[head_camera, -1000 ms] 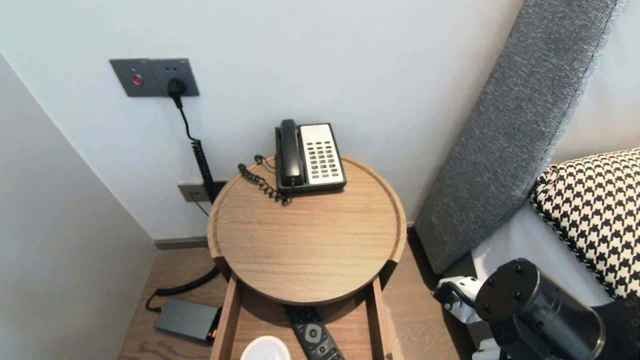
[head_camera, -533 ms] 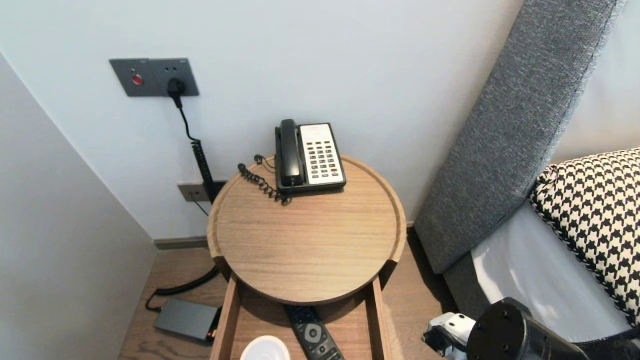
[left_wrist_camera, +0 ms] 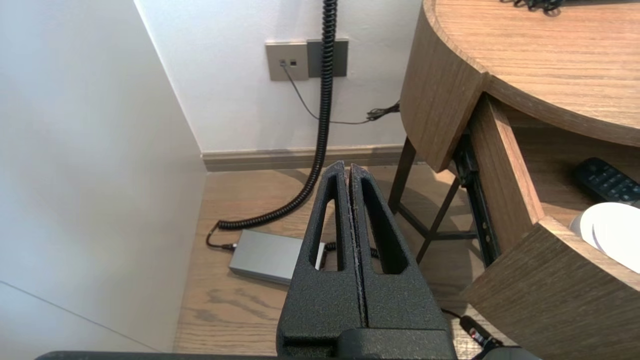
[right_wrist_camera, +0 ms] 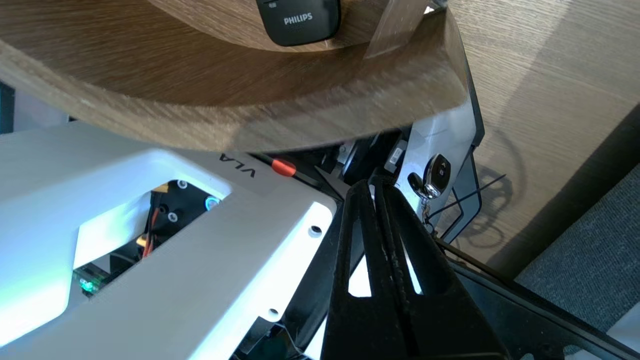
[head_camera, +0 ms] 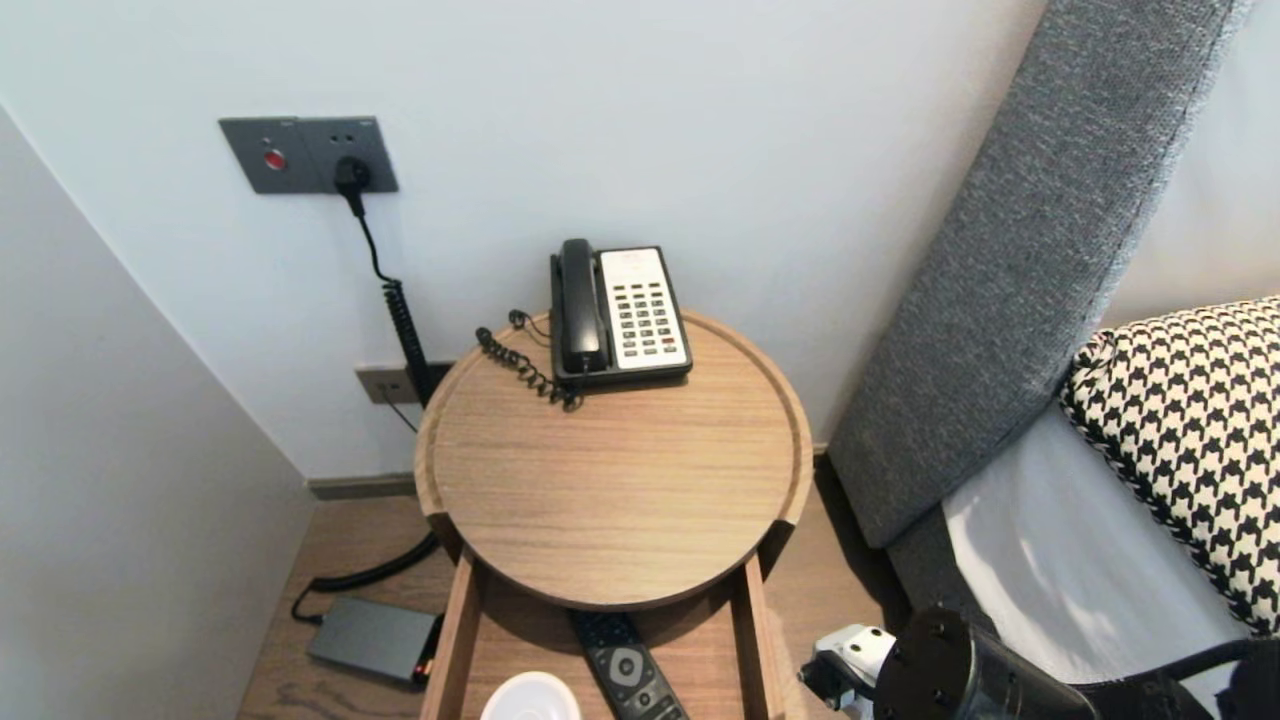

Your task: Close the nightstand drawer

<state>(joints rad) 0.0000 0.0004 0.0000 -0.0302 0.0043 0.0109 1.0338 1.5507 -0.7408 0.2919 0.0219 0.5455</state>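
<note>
fingers [right_wrist_camera: 360, 320] shut and empty, my right gripper [right_wrist_camera: 378, 182] has sunk leftward to the front of the open drawer [right_wrist_camera: 250, 115]; left gripper [left_wrist_camera: 348, 167] parked at left, shut, empty

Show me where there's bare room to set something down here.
The round top is bare in front of the telephone and its coiled cord, out to the rim. The open drawer is crowded: remote and white dish lie side by side. The shut right gripper hangs beside the drawer.
</note>
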